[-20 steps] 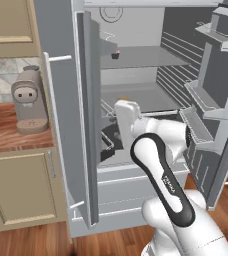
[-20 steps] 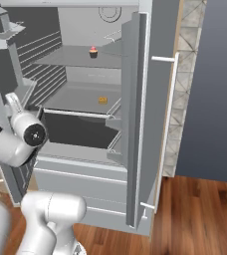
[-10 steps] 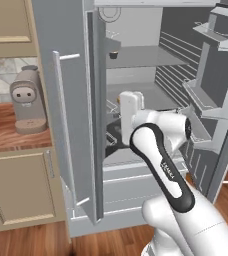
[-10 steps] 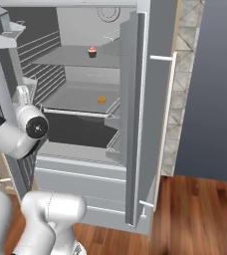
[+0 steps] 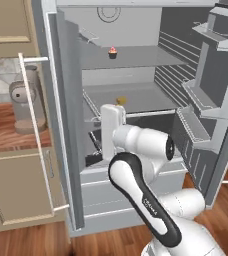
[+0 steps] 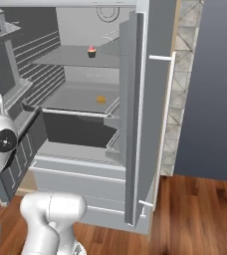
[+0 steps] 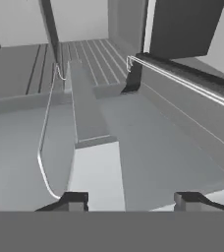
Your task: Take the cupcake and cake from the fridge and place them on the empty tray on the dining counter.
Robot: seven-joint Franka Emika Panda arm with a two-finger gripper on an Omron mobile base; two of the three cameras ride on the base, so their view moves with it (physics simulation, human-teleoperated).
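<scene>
Cupcake and cake wait on fridge shelves

Cupcake (image 5: 112,52) sits on the upper shelf, cake (image 5: 121,101) on the one below; both look light, soft, easily crushed; pinch gently low on the sides; fingers (image 7: 131,199) part open, empty, inside the fridge (image 6: 140,124).

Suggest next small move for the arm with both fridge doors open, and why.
Probably raise the hand toward the cake. Its fingers look apart with nothing between them, and it sits low inside the fridge, below the shelf carrying the cake. The cupcake is one shelf higher.
</scene>
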